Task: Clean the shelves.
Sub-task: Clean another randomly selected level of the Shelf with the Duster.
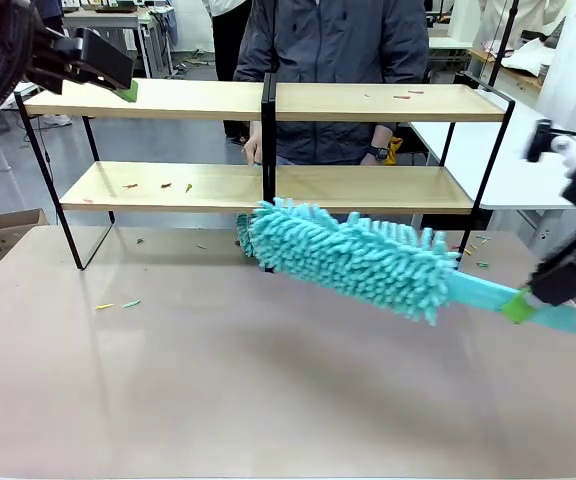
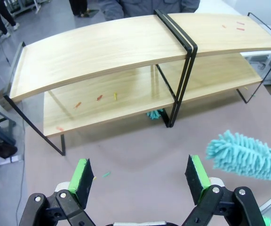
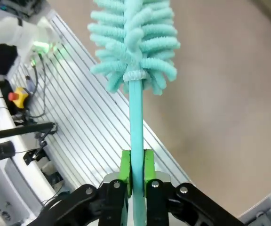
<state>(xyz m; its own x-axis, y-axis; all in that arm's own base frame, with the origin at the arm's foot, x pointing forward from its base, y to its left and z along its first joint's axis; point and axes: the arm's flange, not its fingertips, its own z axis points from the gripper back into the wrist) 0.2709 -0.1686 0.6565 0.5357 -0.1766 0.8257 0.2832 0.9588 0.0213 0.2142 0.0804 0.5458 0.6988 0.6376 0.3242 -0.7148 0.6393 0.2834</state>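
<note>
Shelves (image 1: 368, 102) at surface's far edge, scraps (image 1: 400, 96) on both boards. Right end effector (image 1: 521, 303) pinching duster (image 1: 353, 255) handle; left end effector (image 2: 140, 176) spread. We fear head snagging post (image 1: 268, 130), twisting handle loose.

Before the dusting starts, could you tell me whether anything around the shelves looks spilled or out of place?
Yes: small coloured scraps litter the shelves, upper board at its right end, lower board on its left half, and the table. Nothing looks damaged or askew.

Bright even light, soft shadows; shelves (image 2: 102, 47) bow, probably lens distortion.
</note>
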